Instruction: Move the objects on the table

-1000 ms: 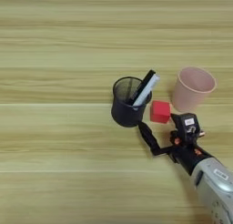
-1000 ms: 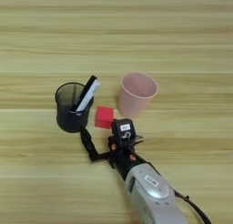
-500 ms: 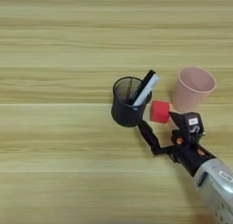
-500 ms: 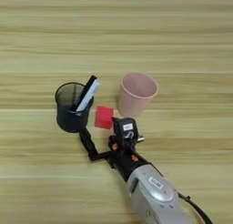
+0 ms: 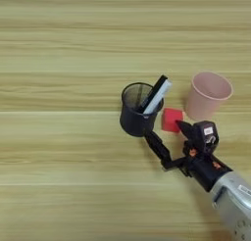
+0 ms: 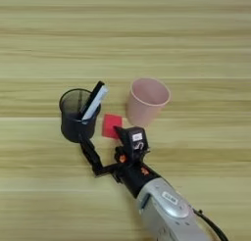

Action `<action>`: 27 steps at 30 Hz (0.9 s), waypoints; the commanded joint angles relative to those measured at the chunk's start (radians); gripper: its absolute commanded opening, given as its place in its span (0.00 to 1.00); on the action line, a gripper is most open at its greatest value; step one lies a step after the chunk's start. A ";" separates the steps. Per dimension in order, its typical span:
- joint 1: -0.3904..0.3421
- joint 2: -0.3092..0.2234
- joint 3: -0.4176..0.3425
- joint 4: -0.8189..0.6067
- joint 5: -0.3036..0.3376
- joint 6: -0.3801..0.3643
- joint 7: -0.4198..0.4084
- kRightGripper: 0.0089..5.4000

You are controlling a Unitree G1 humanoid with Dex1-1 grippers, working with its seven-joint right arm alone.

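Gripper (image 5: 165, 133): lower right of centre, fingers spread wide, grasping nothing, straddling toward the cube.
Black cup (image 5: 134, 115): centre, upright.
Marker (image 5: 156, 95): leaning inside black cup.
Red cube (image 5: 171, 120): between cups, on table (image 5: 59, 49).
Pink cup (image 5: 207, 94): right of centre, upright.

Soft, even light falls on the table (image 5: 59, 49) with no glare, only faint short shadows beneath the black cup (image 5: 135, 112) and pink cup (image 5: 206, 95), while the silver forearm (image 6: 169, 210) at lower right looks slightly blurred
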 commanded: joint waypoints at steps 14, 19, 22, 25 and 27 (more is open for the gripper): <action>-0.031 -0.020 0.010 -0.099 -0.010 -0.058 -0.018 0.99; -0.040 -0.022 0.008 -0.108 -0.010 -0.052 -0.025 0.99; -0.045 -0.023 0.010 -0.114 -0.012 -0.050 -0.030 0.99; -0.049 -0.025 0.014 -0.126 -0.015 -0.042 -0.036 0.99; -0.053 -0.027 0.015 -0.130 -0.017 -0.038 -0.041 0.99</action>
